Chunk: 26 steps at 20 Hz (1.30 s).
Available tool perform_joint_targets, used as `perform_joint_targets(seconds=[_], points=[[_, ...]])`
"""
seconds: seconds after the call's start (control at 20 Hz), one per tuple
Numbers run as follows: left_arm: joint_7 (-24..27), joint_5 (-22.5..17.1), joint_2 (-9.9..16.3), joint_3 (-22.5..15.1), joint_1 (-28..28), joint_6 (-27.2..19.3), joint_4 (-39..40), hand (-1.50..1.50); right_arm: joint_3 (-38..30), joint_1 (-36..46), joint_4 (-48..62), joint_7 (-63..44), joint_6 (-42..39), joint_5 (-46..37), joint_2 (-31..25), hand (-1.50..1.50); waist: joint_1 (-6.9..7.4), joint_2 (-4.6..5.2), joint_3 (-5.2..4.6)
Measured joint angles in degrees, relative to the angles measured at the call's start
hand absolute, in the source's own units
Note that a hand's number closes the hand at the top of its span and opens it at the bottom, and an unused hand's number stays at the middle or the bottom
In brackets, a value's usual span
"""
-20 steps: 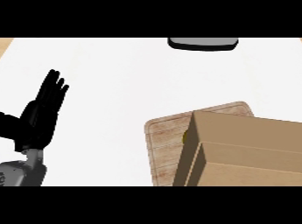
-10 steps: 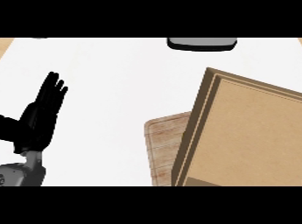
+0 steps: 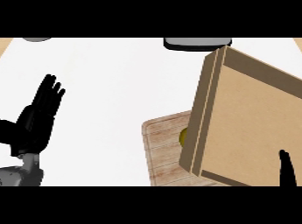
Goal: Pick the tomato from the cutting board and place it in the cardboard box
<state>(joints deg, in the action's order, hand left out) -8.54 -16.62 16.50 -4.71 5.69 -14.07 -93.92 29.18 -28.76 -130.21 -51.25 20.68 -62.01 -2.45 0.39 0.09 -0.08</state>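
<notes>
At the left the robot's left hand (image 3: 35, 121) rests open over the white counter (image 3: 114, 78), fingers straight and pointing up the view, just as it stood half a second ago. Right of it lies the wooden cutting board (image 3: 161, 151), its right part hidden under the cardboard box (image 3: 253, 122). The box has tipped further than before: it now shows a broad flat face, tilted and filling much of the right side, where a second ago it sat lower with its top edge level. A small yellowish patch (image 3: 183, 136) shows at the box's left edge over the board; whether this is the tomato cannot be told. At the lower right a single dark finger of the right hand (image 3: 287, 168) rises in front of the box, more of it than earlier; whether that hand is released or clenched cannot be told. At the top edge sits a grey and black object (image 3: 197, 43)
</notes>
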Motion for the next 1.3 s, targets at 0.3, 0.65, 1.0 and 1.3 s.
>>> perform_joint_targets(seconds=[0.3,0.65,1.0,1.3], points=[[-0.2,0.8,-0.8,2.2,1.6,1.6,1.8,0.0,0.8,5.4,4.7,-2.5,-1.3,-2.3,1.8,-1.5,-0.4,-0.09,0.03],[-1.8,2.5,-2.5,2.7,1.4,1.9,0.6,0.0,-2.6,8.0,7.4,-3.6,-2.2,-1.8,1.8,-1.5,-0.46,-0.13,0.07],[-2.7,4.4,-3.9,3.2,-0.1,2.7,-1.2,0.0,-3.6,11.5,11.1,-3.4,-1.9,-0.1,1.8,-1.5,-0.43,-0.15,0.07],[-3.6,5.5,-5.0,4.0,-0.9,3.5,-2.7,0.0,-4.6,11.8,13.5,-2.1,-1.2,1.8,1.6,-1.5,-0.43,-0.19,0.01]])
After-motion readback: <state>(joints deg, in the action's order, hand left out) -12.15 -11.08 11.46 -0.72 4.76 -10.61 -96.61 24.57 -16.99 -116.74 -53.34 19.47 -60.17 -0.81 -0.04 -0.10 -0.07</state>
